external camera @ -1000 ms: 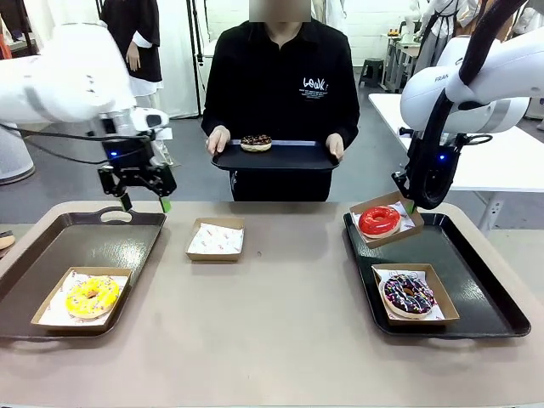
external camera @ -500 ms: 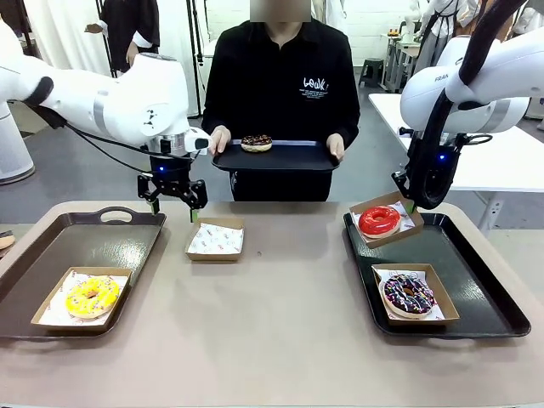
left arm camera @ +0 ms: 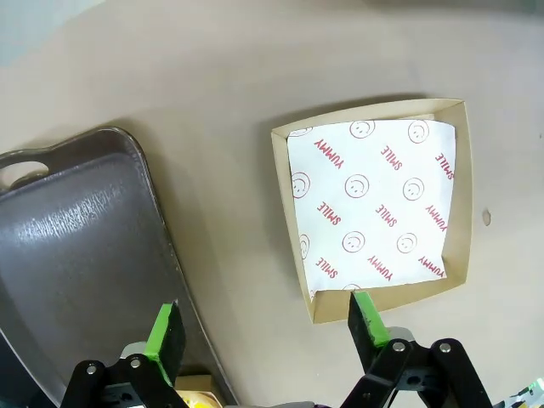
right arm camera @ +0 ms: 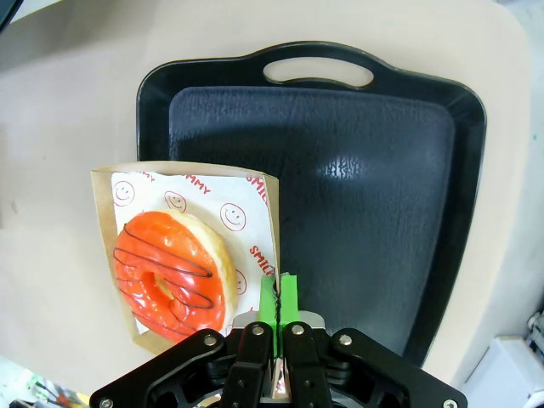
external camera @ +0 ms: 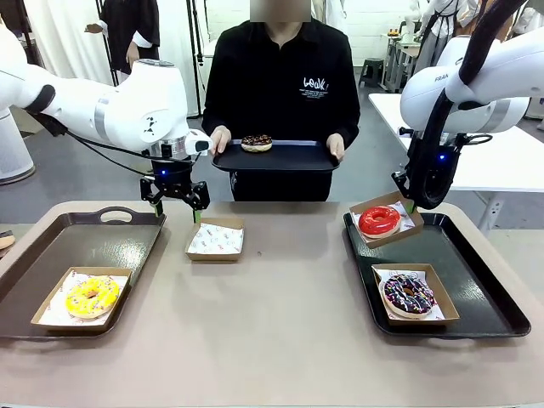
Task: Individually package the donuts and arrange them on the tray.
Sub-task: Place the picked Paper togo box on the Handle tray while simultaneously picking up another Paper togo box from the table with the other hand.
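The red donut (external camera: 379, 220) is sitting in its carton (external camera: 408, 223), right of the empty box (external camera: 215, 239). The right jaws are pinching the carton's edge tight. The left jaws are pointing down above the empty box's edge, wide open, holding nothing.

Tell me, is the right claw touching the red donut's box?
Touching. The right wrist view shows the right gripper shut on the box wall, clear of the red donut.

Bright, even overhead light; front view sharp. Left wrist view: glare streaks on left tray (left arm camera: 76, 229) at 9 o'clock, paper box (left arm camera: 374, 204) throws soft shadow toward 10. Right wrist view: sheen on right tray (right arm camera: 374, 187) at 3 o'clock; edges bend, wide-angle.
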Robot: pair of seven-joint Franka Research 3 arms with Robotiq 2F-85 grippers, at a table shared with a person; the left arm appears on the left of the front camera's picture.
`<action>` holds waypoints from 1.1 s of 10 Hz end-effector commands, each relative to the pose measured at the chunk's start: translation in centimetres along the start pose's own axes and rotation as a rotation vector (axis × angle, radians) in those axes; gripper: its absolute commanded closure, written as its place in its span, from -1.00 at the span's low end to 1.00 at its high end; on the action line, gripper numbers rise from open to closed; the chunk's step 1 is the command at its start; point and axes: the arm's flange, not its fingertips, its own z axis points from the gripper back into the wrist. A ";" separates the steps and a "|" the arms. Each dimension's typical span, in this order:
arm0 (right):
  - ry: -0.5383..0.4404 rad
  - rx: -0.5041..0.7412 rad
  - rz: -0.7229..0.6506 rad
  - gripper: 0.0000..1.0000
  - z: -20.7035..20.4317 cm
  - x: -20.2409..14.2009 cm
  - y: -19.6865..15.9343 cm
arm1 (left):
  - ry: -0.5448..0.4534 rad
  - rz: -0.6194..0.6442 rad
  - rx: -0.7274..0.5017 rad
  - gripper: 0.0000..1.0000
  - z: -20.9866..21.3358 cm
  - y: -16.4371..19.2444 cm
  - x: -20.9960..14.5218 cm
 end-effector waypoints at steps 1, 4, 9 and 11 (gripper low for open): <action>-0.001 0.001 -0.002 0.97 0.1 0.0 -0.1 | 0.001 -0.008 0.010 -1.00 0.1 -0.1 0.1; 0.000 0.000 0.000 0.97 0.0 0.0 0.0 | 0.001 -0.001 0.000 -1.00 0.0 0.0 0.0; 0.050 -0.069 -0.048 0.97 -1.4 0.4 0.3 | -0.060 0.088 -0.010 -1.00 -2.1 0.5 0.3; 0.064 -0.080 -0.076 0.97 -2.2 0.7 -0.1 | -0.081 0.125 -0.039 -1.00 -3.5 0.2 1.0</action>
